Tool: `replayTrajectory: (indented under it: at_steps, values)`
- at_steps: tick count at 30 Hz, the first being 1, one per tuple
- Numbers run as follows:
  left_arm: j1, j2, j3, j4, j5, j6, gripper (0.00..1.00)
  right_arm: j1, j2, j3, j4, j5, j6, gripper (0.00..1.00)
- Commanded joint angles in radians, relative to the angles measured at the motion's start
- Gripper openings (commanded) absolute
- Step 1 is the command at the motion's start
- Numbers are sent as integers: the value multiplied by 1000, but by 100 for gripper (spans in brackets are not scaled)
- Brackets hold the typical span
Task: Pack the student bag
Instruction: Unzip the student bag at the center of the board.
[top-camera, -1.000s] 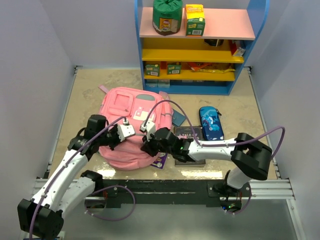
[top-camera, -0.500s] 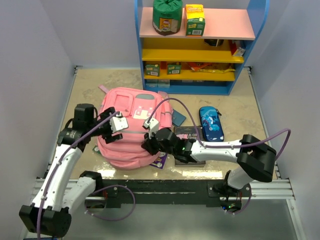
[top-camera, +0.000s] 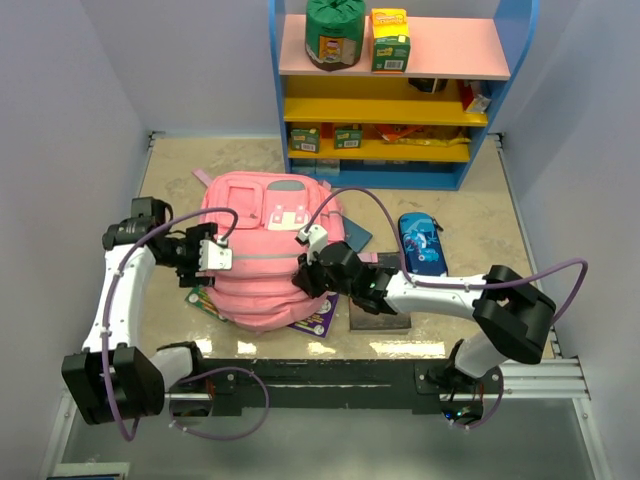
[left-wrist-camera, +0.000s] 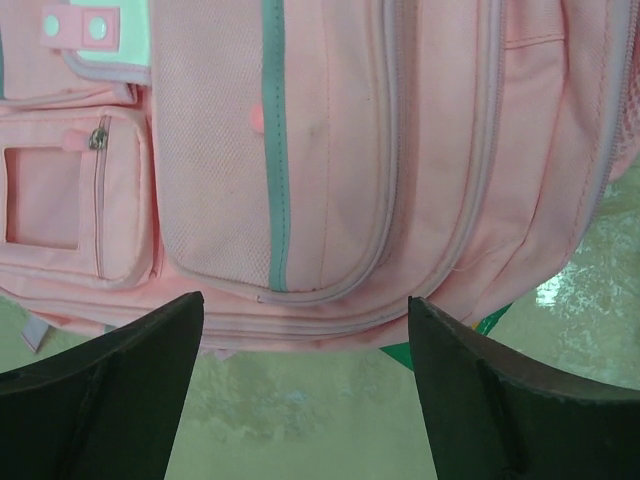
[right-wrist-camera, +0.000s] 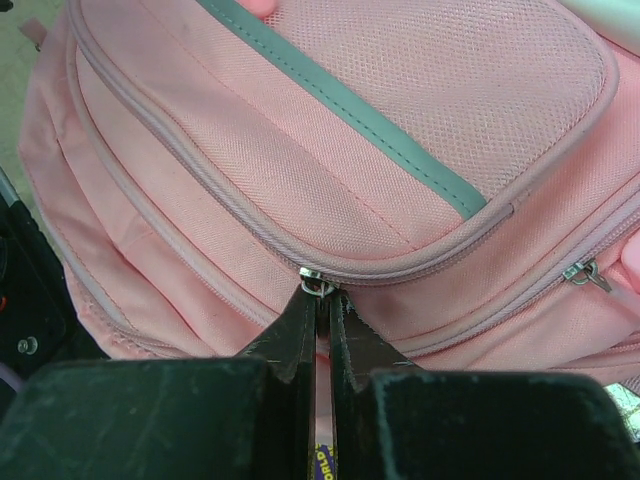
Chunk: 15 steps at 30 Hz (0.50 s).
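On the desk (top-camera: 480, 215) the bag (top-camera: 265, 250) lies flat, left tool (top-camera: 212, 257) gaping empty just off its left side, right tool (right-wrist-camera: 318, 300) pinched shut on a zip pull (right-wrist-camera: 316, 283) at its near-right edge: best draw the pull along its track while the left pins the fabric.

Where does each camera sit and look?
Top camera: high behind the robot, looking down at the pink bag; left arm and right arm show.
Left wrist: on the left arm, facing the bag; open left claw shows.
Right wrist: on the right arm, near the bag; right claw pinches a zipper pull.
All share the bag.
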Motion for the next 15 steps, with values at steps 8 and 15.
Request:
replayTrajectory:
  at_steps: [8, 15]
  values:
    - [-39, -55, -175, 225, 5, 139, 84, -39, -7, 37, 23, -24, -14, 0]
    - [-41, -67, -210, 357, 28, 90, 64, -39, -5, 47, 13, -45, -14, 0]
